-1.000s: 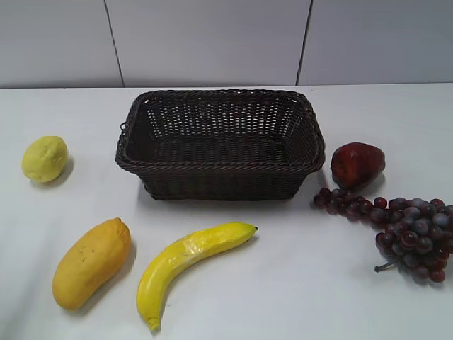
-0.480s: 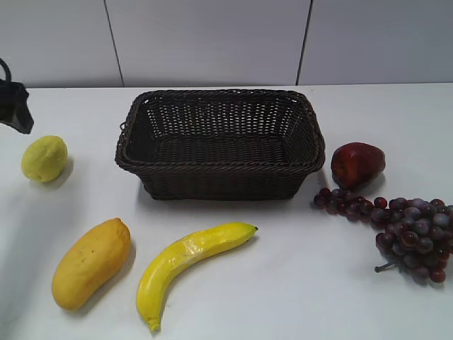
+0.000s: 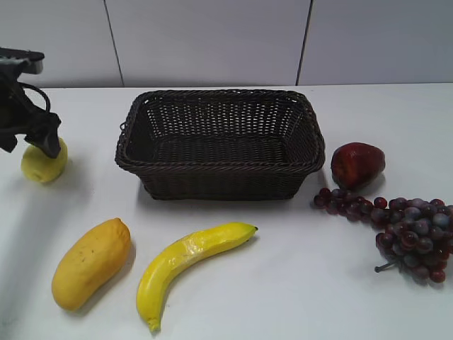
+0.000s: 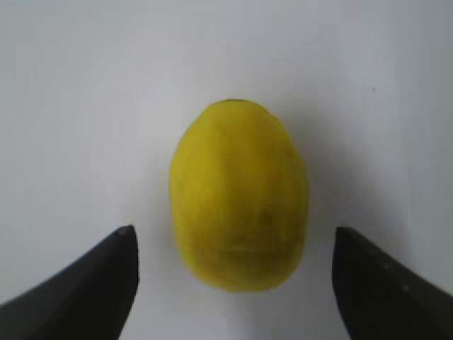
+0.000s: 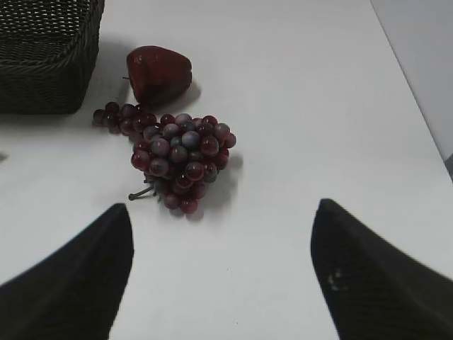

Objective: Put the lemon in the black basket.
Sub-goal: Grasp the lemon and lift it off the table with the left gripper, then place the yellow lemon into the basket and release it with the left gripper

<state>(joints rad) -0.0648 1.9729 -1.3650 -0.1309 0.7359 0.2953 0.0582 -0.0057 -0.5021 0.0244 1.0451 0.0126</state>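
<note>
Bright, even light falls from above on the white worktop point(image 3: 297, 283), and shadows are soft and short: the banana point(image 3: 187, 263) and mango point(image 3: 90, 262) each cast a faint grey one to their right. The left wrist view is soft, the lemon point(image 4: 239, 195) slightly blurred. The grapes point(image 5: 180, 159) are sharper, with small highlights; no harsh glare

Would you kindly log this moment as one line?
left gripper: jaws open, straddling lemon | lemon: on table, ungrasped | black basket: empty | right gripper: open, idle
</note>
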